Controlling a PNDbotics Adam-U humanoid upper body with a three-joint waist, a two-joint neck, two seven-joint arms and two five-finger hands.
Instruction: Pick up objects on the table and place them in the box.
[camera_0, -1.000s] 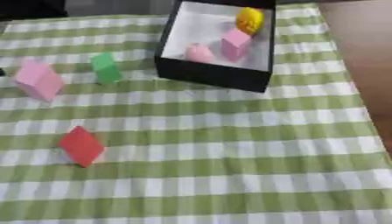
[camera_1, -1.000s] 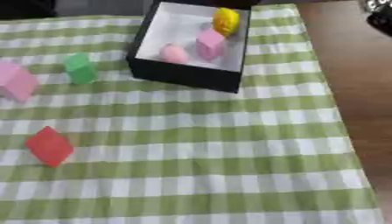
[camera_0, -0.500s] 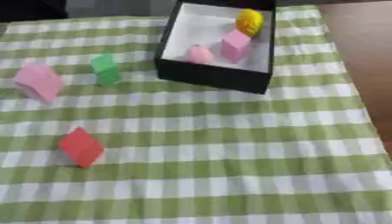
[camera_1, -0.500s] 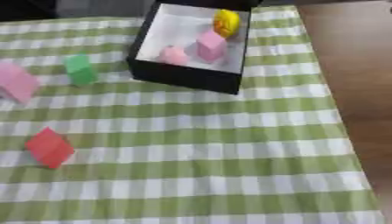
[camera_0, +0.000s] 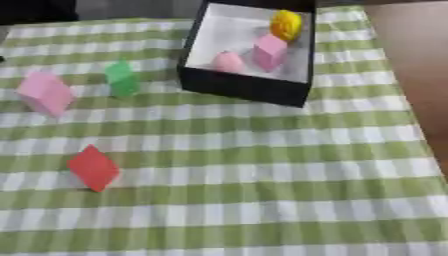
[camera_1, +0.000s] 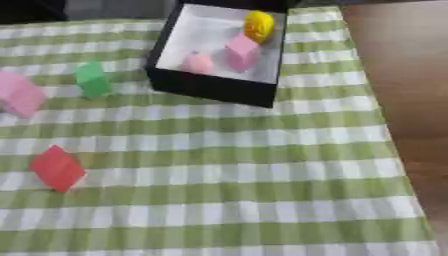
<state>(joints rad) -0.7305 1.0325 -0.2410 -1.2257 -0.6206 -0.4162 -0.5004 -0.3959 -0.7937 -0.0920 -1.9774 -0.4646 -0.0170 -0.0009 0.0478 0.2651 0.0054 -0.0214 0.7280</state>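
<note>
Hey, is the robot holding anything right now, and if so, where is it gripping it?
Nothing is held: neither hand shows in either view. The red block, green block and pink block lie free on the cloth.

**Cloth, matt blocks, bare wood**

A green-and-white checked cloth (camera_0: 262, 165) covers the surface, soft and matt. At 3 o'clock bare brown wood (camera_1: 402, 75) shows, smooth. The black box with a white inside (camera_0: 245, 87) looks matt. The red block (camera_0: 93, 168), pink block (camera_0: 44, 93) and green block (camera_0: 122, 78) look smooth and matt.
</note>
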